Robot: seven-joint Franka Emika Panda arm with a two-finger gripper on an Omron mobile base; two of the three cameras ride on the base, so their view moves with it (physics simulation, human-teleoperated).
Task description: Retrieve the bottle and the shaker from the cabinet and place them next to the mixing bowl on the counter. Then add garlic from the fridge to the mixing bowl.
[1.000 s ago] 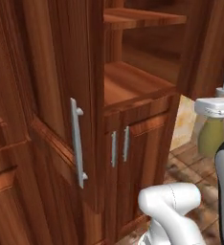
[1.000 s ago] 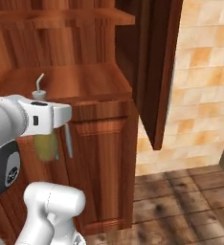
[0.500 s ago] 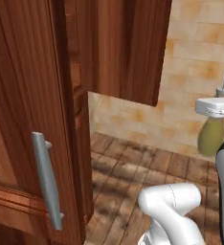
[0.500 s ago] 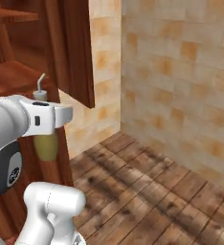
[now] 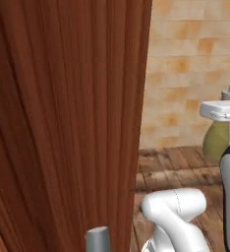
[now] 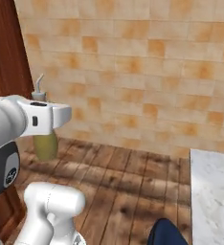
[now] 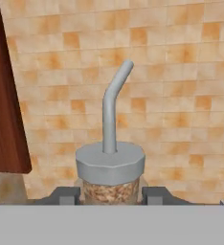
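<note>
One bottle is in the air, pinched at the neck by the claw; the two dark finger tips sit tight against the cork-coloured collar just under the grey cap, with the bent pale spout standing above them. In both base views the olive-yellow body hangs below the white hand, upright, clear of the wooden floor and of everything else.

Step in hand, as I judge it: carrying the bottle from the cabinet towards the worktop, of which a pale marble corner shows at the lower right of the right base view. The mixing bowl is not to be seen from here, so the spot for setting down cannot yet be picked.

To do this well:
- Keep the bottle vertical while the base turns; a neck grip lets the heavy body swing.
- Mind the cabinet's dark wood, very near on the left side; swing away from it, not across it.
- Approach the worktop edge with the bottle's base above the marble, then lower straight down.
- Let go only once the base rests flat.

Count: one bottle, one claw, one cabinet face, one silver bar handle tip at the bottom edge of the left base view, one worktop corner, one tiled wall.
</note>
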